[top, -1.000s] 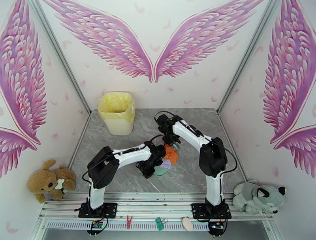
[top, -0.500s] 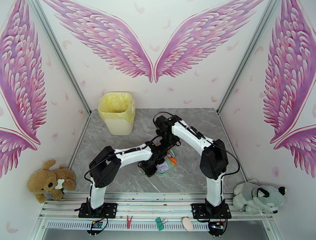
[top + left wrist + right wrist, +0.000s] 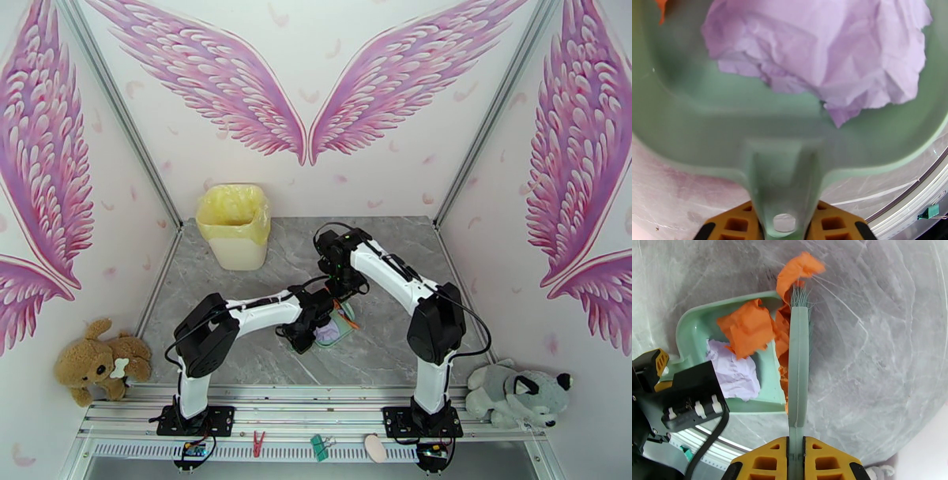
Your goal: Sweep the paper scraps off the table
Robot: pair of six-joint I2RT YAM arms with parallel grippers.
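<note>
Paper scraps crossed the dustpan lip; right pincer pinches brush, left pincer seemingly the dustpan.

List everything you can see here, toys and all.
table: one, grey marble
dustpan: one, mint green, mid-table
brush: one, mint green, at the dustpan's mouth
paper scraps: several orange, one lavender, in the dustpan and against the brush
bin: one, cream with yellow liner, table's far left
teddy bear: one, brown, near left
plush dog: one, grey, near right
clips: two, red and green, front rail
left gripper: one, black and yellow, shut on the dustpan's handle
right gripper: one, same colours, shut on the brush's handle
</note>
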